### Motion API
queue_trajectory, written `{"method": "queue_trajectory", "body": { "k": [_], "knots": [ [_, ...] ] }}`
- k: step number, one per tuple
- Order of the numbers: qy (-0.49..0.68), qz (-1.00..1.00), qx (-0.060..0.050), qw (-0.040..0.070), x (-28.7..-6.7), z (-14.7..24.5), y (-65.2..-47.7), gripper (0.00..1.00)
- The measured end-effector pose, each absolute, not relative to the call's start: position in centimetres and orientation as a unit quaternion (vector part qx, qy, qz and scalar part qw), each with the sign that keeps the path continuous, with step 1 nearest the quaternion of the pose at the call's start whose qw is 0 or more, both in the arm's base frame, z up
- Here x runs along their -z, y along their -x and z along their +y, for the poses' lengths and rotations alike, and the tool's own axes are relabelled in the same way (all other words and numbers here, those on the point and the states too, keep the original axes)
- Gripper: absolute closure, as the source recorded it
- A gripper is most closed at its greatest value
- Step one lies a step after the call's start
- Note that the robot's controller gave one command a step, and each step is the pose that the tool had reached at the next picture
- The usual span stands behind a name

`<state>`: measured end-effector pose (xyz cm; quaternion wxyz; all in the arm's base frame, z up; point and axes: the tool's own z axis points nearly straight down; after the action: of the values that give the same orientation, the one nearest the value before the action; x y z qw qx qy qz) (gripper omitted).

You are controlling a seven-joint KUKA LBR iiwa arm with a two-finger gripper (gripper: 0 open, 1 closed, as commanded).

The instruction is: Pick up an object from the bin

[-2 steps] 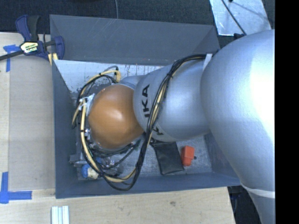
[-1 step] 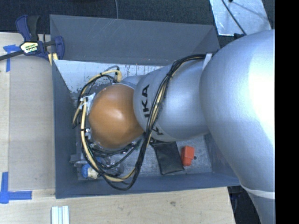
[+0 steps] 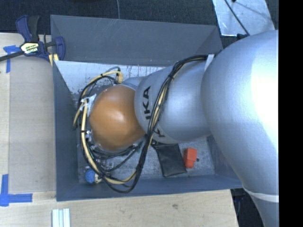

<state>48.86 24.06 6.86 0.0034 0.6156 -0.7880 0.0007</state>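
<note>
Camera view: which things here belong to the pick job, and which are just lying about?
Job in hand:
- grey bin
- arm, its orange wrist cover over the bin's left half

Lying about (any could be the pick; cannot tell which):
- dark flat block, front right of the floor
- small orange piece beside it
- small blue piece, front left corner

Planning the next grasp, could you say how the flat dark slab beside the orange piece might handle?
The dark slab lies flat, so it would probably slide, not roll. Its low profile may be hard to pinch. The orange piece beside it might shift too.
</note>
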Motion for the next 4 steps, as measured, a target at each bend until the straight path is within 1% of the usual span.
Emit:
{"method": "queue_trajectory", "body": {
  "k": [1, 2, 3, 4],
  "knots": [
    [-0.614, -0.789, 0.0, 0.002, -7.3, 24.1, -48.9, 1.0],
    [-0.612, -0.791, 0.0, -0.003, -9.4, 24.1, -49.0, 1.0],
    [-0.611, -0.792, 0.0, -0.004, -14.8, 24.2, -49.1, 1.0],
    [-0.61, -0.793, 0.0, -0.004, -19.5, 24.2, -49.3, 1.0]
  ]
}}
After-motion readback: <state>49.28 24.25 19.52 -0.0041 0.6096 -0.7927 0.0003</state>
